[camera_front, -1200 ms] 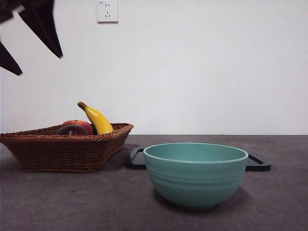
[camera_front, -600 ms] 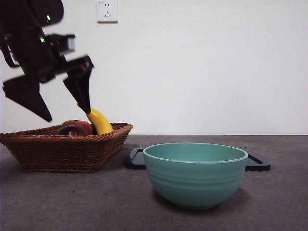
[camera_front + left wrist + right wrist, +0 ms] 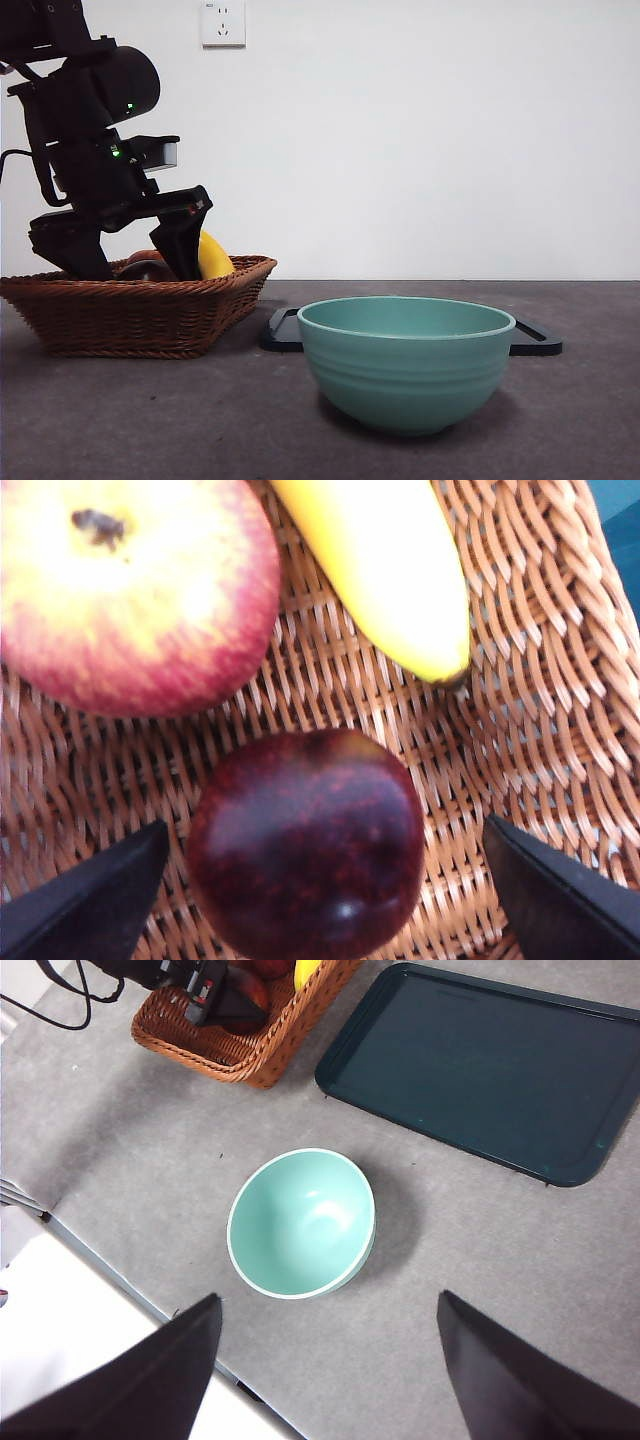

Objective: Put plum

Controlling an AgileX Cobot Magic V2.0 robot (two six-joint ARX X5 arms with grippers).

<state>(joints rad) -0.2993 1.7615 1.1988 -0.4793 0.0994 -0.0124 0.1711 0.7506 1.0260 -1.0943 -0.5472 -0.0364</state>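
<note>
The plum point(image 3: 307, 842), glossy, dark maroon with faint red speckling, lies in the wicker basket point(image 3: 140, 305) beside the red-yellow apple point(image 3: 130, 590) and the banana point(image 3: 385, 570). The left gripper point(image 3: 320, 900) straddles it, jaws apart, one either side, not touching. The right gripper point(image 3: 325, 1380) hangs high over the teal bowl point(image 3: 302, 1223), jaws part open.

basket point(image 3: 130, 310) sits at the table's point(image 3: 150, 420) left edge with plum point(image 3: 305, 845), apple point(image 3: 130, 590) and banana point(image 3: 385, 565) in it. bowl point(image 3: 405, 360) out front, tray point(image 3: 480, 1065) behind it.
</note>
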